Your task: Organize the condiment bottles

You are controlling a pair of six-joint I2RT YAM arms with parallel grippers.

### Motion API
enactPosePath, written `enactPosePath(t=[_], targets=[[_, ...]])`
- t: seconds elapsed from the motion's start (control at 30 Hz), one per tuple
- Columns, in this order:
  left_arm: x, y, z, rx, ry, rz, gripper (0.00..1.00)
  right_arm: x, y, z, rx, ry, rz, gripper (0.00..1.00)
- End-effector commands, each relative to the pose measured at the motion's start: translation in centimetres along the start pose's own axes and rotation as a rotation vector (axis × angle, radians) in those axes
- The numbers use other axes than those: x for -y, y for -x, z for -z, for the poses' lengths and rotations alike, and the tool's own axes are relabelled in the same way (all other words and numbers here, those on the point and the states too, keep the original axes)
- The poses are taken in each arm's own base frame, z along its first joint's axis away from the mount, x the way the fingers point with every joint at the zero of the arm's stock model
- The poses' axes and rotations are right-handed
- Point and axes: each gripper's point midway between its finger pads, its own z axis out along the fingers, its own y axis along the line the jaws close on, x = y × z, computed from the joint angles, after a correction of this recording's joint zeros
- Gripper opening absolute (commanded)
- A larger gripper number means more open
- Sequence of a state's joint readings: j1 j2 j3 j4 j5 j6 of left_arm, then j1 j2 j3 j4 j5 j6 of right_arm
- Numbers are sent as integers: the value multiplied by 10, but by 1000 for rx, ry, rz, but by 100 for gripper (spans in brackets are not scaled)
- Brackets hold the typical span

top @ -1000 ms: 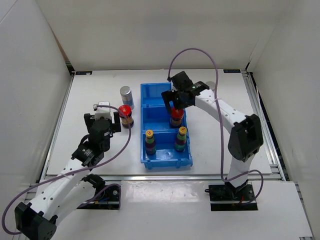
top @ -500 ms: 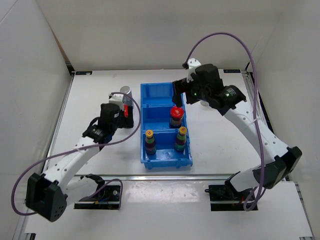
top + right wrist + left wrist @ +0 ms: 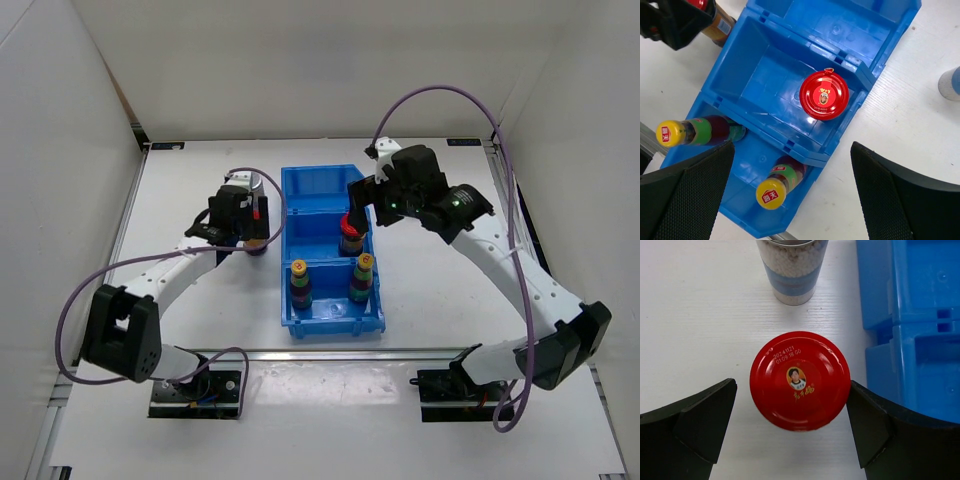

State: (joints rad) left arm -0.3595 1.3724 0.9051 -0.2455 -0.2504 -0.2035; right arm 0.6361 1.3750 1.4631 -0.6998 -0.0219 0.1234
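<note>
risk: my left gripper [image 3: 791, 405], wide open flanking the red-capped bottle [image 3: 800, 380], could close off-centre and tip it into the silver-capped bottle [image 3: 792, 270]; right gripper [image 3: 792, 150] open too.

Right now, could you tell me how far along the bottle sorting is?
Done: two yellow-capped bottles stand in the bin's near compartment, one red-capped bottle in the middle. In hand: nothing; the open left gripper straddles the other red-capped bottle on the table, the right gripper hangs open. Left: that bottle, the silver-capped bottle and the whitish bottle right of the bin; the far compartment is empty.
</note>
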Motion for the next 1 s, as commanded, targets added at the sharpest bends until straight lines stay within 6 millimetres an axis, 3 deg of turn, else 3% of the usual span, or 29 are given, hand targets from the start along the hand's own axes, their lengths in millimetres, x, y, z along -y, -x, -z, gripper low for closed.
enactPosePath(t=[0.0,0.33,0.4,0.53,0.57,0.67,0.87,0.9,0.97], targets=[[7,24,-6,48,-18,40,100,-3,17,18,87,5,25,100],[7,28,-28,48,21,57,97,0,8,25,70,-8,33,100],[6,28,-28,48,21,46,87,0,8,25,70,-8,33,100],[5,51,-15,109,17,52,63,2,1,27,51,-20,31,100],[3,62,-5,135,22,50,55,2,1,27,51,-20,31,100],[2,93,21,204,9,57,51,2,-1,28,42,-21,30,100],[39,155,85,353,-77,-19,51,10,-3,33,48,-63,39,100],[43,173,101,403,-96,-17,51,11,-3,33,48,-64,48,100],[58,186,117,440,-155,-19,51,13,-5,34,38,-77,47,100]])
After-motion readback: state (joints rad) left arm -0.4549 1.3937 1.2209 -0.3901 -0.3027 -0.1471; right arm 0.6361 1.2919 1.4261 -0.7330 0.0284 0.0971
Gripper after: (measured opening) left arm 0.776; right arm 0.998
